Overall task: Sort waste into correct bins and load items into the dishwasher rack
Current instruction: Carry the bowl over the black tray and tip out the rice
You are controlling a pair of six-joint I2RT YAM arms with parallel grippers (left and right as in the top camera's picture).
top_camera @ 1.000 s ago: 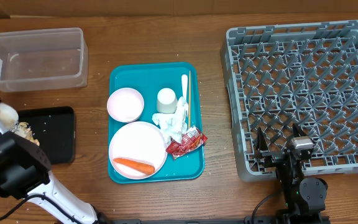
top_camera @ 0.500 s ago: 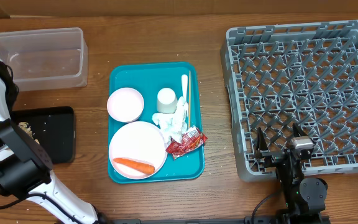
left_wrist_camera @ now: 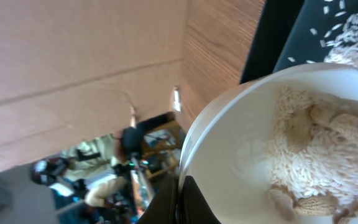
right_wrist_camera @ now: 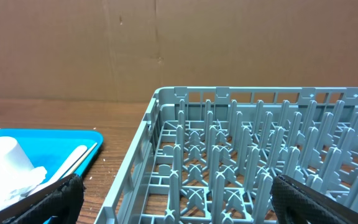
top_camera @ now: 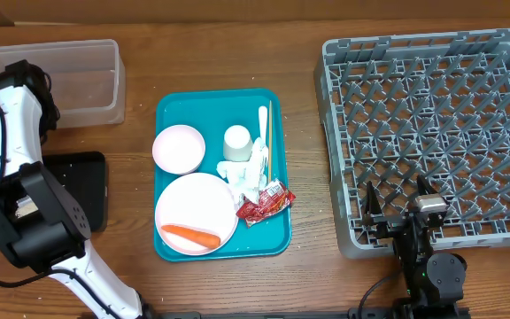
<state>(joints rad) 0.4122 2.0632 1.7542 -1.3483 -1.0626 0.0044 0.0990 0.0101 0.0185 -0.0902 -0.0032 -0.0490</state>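
Note:
My left gripper (left_wrist_camera: 182,200) is shut on the rim of a white bowl (left_wrist_camera: 241,143), which is tipped over the black tray (left_wrist_camera: 278,31). Rice and beige crumbs (left_wrist_camera: 312,134) cling inside the bowl, and loose rice (left_wrist_camera: 356,31) lies on the tray. From overhead my left arm (top_camera: 7,115) hides the bowl. The right gripper (right_wrist_camera: 194,202) is open at the near edge of the grey rack (top_camera: 432,133), holding nothing. On the teal tray (top_camera: 273,241) sit a plate (top_camera: 193,204) with a carrot (top_camera: 189,236), a pink bowl (top_camera: 178,148), a cup (top_camera: 236,140), napkins (top_camera: 246,173), a red wrapper (top_camera: 264,204), a fork (top_camera: 261,120) and chopsticks (top_camera: 270,146).
The clear tub (top_camera: 78,84) stands at the far left, just beyond the black tray (top_camera: 82,190). A cardboard wall closes off the far side of the wooden table (top_camera: 308,177).
My left arm has swung from the near left edge up toward the clear tub, and the bowl once visible over the black tray is now hidden beneath it. The right arm has not moved.

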